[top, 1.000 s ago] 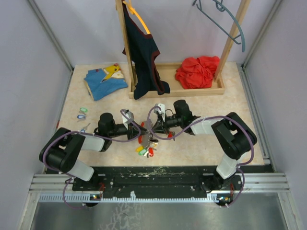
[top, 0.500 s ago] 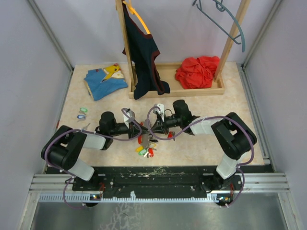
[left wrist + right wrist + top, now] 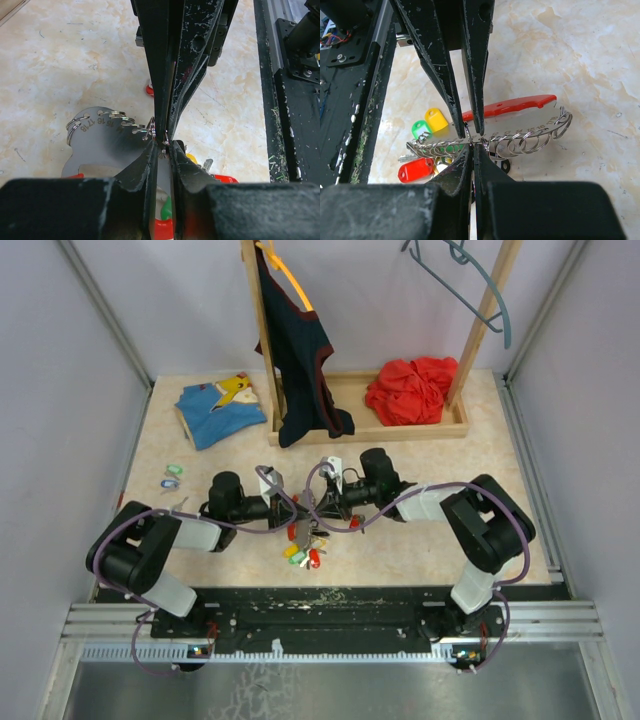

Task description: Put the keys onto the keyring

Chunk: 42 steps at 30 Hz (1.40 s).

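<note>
Left gripper [image 3: 162, 146]: fingers nearly closed, only a slim gap between them, pinching a small wire keyring [image 3: 161, 138] at the edge of a numbered metal plate [image 3: 100, 145]. Right gripper [image 3: 472, 148]: fingers fully closed, meeting the left's tip to tip, clamped on the same plate edge among its wire loops. On the marbled table [image 3: 420, 550], the keys [image 3: 305, 552], tagged yellow, green and red, lie bunched at six o'clock from the meeting fingertips.
</note>
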Each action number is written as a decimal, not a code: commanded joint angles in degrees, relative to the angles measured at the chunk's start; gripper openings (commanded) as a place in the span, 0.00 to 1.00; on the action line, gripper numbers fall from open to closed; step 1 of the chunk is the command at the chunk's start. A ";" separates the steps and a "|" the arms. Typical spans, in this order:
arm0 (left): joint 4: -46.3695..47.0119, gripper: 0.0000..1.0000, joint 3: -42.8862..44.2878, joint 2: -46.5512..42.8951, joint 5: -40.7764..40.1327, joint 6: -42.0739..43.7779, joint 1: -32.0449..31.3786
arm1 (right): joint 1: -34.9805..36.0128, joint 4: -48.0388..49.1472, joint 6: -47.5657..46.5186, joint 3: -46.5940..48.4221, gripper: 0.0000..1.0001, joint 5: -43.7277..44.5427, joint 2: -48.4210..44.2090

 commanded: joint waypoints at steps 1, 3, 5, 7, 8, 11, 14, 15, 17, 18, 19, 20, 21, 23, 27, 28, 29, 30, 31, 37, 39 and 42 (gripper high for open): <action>-1.02 0.18 1.37 0.52 1.05 1.12 -0.36 | 0.63 1.43 -1.03 3.06 0.00 -1.61 -2.51; -1.32 0.15 1.46 0.53 1.22 1.19 -0.33 | 0.62 1.46 -1.07 3.10 0.00 -1.62 -2.53; -1.76 0.14 1.63 0.61 1.21 1.28 -0.37 | 0.59 1.45 -1.03 3.10 0.00 -1.58 -2.52; -2.10 0.14 1.77 0.69 1.28 1.37 -0.40 | 0.58 1.42 -1.02 3.10 0.00 -1.47 -2.53; -2.27 0.14 1.80 0.70 1.22 1.38 -0.40 | 0.56 1.38 -1.02 3.10 0.00 -1.38 -2.49; -2.68 0.15 1.90 0.54 1.17 1.47 -0.44 | 0.55 1.35 -1.05 3.10 0.00 -1.18 -2.46; -2.79 0.14 1.88 0.53 1.53 1.48 -0.43 | 0.55 1.48 -1.07 3.02 0.00 -1.27 -2.49; -2.78 0.13 1.87 0.57 1.63 1.55 -0.38 | 0.59 1.52 -1.02 3.01 0.00 -1.27 -2.46; -2.91 0.11 1.96 0.68 1.68 1.56 -0.37 | 0.55 1.45 -0.94 3.01 0.00 -1.19 -2.43; -2.94 0.09 2.05 0.70 1.67 1.54 -0.41 | 0.56 1.38 -0.94 3.01 0.00 -1.18 -2.45; -3.03 0.07 2.08 0.70 1.81 1.59 -0.42 | 0.55 1.40 -0.95 3.01 0.00 -1.14 -2.51; -3.10 0.05 2.12 0.70 1.90 1.69 -0.45 | 0.55 1.50 -0.95 2.96 0.00 -1.09 -2.51; -3.14 0.02 2.04 0.70 1.95 1.61 -0.43 | 0.56 1.45 -0.98 2.93 0.00 -0.94 -4.34; -3.13 0.00 2.02 0.54 2.08 1.78 -0.41 | 0.55 1.33 -0.69 2.83 0.00 -0.80 -4.65; -3.04 0.00 1.78 0.20 2.00 1.90 -0.39 | 0.35 0.70 0.15 2.56 0.11 -0.44 -4.97; -2.90 0.00 1.70 0.12 2.04 1.91 -0.38 | 0.25 0.84 0.42 2.31 0.14 -0.40 -4.93; -2.75 0.00 1.60 -0.03 2.07 1.97 -0.42 | -0.08 1.37 1.04 2.05 0.16 -0.39 -4.93; -2.63 0.00 1.52 -0.13 2.03 1.95 -0.40 | -0.40 1.80 1.66 1.75 0.18 -0.43 -4.91; -2.61 0.00 1.47 -0.21 2.04 2.04 -0.43 | -0.68 1.98 1.88 1.51 0.20 -0.47 -4.98; -1.21 0.00 0.66 -0.82 2.58 2.09 -0.39 | -1.53 1.14 2.71 2.05 0.24 -0.81 -3.78; -0.80 0.00 0.32 -1.11 2.61 2.13 -0.44 | -1.96 1.57 3.82 2.21 0.24 -1.35 -3.48; -0.67 0.00 0.08 -1.32 2.47 2.29 -0.36 | -2.51 3.37 5.92 1.79 0.25 -2.38 -3.45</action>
